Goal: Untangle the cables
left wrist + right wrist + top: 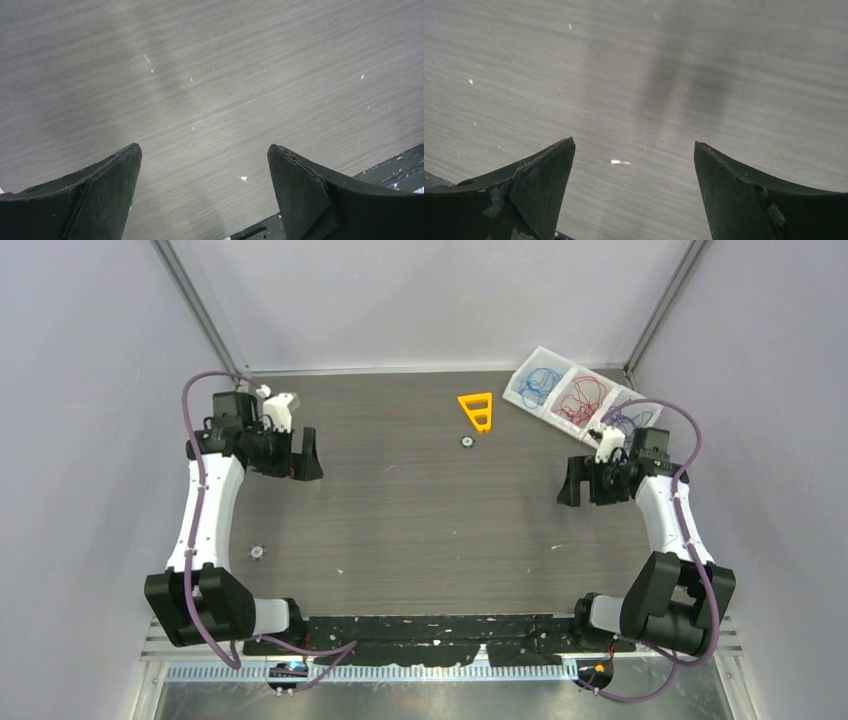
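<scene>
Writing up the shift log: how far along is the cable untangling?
Done, it seems: the blue cable, red cable and purple cable lie apart, one per compartment of the white tray. In hand: nothing; the left gripper and right gripper are open and empty above the table. Left: no tangled clump shows.

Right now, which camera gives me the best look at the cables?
The top external view: the cables lie in a white tray at the far right, blue, red and purple apart, the purple partly behind the right arm. Both wrist views show tabletop, no cable.
</scene>
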You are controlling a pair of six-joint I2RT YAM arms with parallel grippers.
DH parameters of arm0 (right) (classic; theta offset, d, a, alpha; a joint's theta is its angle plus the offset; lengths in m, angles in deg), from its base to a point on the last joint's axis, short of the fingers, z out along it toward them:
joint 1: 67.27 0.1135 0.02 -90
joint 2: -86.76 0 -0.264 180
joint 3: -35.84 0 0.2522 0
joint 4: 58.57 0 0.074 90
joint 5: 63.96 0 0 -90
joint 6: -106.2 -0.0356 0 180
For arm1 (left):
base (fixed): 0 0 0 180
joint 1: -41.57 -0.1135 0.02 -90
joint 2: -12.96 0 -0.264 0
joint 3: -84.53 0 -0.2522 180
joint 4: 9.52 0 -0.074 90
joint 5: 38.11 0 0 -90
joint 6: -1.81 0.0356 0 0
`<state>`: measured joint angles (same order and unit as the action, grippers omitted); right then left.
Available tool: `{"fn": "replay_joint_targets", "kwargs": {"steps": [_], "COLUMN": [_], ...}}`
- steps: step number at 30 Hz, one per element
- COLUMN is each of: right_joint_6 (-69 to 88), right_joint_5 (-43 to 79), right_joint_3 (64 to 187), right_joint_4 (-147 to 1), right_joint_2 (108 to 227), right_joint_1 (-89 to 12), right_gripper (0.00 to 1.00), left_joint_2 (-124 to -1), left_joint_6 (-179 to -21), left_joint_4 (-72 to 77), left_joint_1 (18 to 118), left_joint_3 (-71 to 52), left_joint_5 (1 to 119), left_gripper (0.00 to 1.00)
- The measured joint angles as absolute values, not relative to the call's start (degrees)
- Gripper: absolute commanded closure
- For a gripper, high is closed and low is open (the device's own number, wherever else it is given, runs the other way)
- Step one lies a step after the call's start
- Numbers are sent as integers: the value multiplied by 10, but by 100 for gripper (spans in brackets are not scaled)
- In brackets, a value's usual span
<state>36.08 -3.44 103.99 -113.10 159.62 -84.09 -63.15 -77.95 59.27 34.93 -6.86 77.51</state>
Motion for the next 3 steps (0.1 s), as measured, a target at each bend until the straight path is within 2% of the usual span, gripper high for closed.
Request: {"fn": "replay_joint_targets", "kwargs": {"steps": [3], "right_joint_6": [369], "right_joint_5": [-12], "right_joint_3": [1008], "right_joint_4": [-1142], "right_joint_2": [1589], "right_joint_1": [-841], "right_gripper": [5], "left_joint_2": [-630], "left_joint_6": [-772], "left_joint_4": [594], "left_joint_1": [350], "left_joint_3": [-106], "left_joint_5": [760], "left_gripper": [1]}}
